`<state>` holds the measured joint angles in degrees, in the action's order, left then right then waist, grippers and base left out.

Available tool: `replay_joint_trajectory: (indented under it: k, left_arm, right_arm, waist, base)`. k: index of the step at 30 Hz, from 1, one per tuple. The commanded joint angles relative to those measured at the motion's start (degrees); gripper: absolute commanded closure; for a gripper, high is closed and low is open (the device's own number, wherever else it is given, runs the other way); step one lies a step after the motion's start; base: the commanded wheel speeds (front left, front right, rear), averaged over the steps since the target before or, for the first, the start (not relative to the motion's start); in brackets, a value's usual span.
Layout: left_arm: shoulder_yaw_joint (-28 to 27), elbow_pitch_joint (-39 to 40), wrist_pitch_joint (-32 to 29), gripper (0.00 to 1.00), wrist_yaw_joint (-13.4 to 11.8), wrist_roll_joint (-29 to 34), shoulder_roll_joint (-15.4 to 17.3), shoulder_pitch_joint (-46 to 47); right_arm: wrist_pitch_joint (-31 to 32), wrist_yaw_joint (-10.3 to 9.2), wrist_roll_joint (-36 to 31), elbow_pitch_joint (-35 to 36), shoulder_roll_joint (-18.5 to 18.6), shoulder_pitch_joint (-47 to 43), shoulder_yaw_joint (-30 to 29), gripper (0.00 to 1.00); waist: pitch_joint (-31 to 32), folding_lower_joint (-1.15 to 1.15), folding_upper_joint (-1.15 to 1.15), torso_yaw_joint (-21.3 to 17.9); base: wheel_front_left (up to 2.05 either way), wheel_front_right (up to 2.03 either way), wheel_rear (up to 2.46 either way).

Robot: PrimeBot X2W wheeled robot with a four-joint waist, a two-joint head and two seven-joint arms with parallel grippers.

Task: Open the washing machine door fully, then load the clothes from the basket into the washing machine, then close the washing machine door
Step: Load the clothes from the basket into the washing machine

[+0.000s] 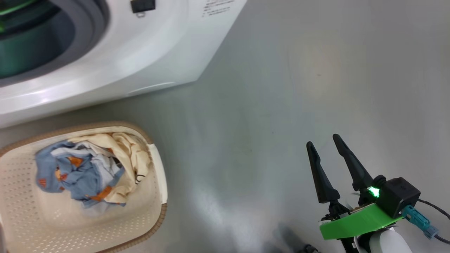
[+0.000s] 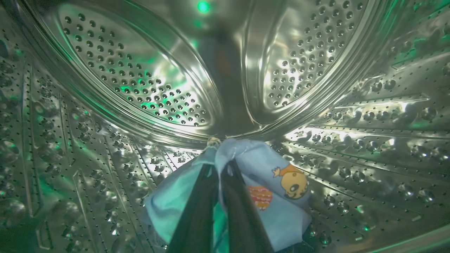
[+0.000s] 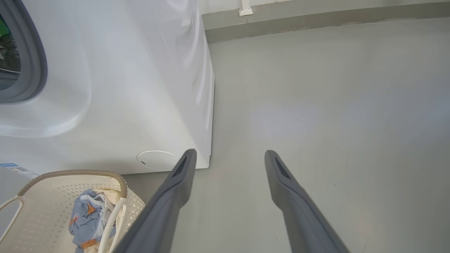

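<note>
Grey floor fills the middle and right of the head view. The white washer stands in the upper left, its mouth open and ringed by a grey gasket. Below it, at the lower left, the basket sits near the washer's front and holds the clothes: a light blue piece with orange prints bundled against a cream one on its right. At the lower right the right gripper hangs over bare floor, well apart from the basket, jaws spread wide and holding nothing. The right wrist view has its two fingers rising from the bottom edge, with the washer's round flap just left of the left tip, a blue label at the left edge and the basket at the lower left. In the left wrist view the left gripper is inside the perforated steel drum, low in the centre of the frame, jaws clenched on a blue garment printed with an orange cartoon face. The cloth drapes around both fingers; whether it touches the drum wall I cannot tell.
</note>
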<state>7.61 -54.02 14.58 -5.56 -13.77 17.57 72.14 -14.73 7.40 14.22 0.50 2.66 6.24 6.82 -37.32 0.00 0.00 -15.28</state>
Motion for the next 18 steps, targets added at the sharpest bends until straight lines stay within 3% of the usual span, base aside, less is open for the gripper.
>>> replay_joint_trajectory:
  k: [1,8,18]
  left_arm:
    - [-1.2,2.4,0.4,1.00,-0.7,0.9,3.1,1.2]
    - [-3.1,7.8,0.4,1.00,-0.7,1.8,4.5,0.2]
    - [-1.5,-0.7,0.4,1.00,0.6,3.7,5.5,3.4]
  right_arm:
    - [-0.3,0.09,0.4,1.0,0.2,0.4,1.5,0.00]
    - [-0.3,0.09,0.8,0.6,0.2,0.9,2.6,0.00]
    - [-0.3,0.09,0.9,0.0,0.2,0.7,3.3,0.00]
  waist:
    - [-1.4,0.00,0.00,-1.2]
    - [-2.6,0.00,0.00,-2.5]
    - [-2.3,0.00,0.00,-3.1]
  base:
    - [0.00,0.00,0.00]
    - [0.00,0.00,0.00]
    - [0.00,0.00,0.00]
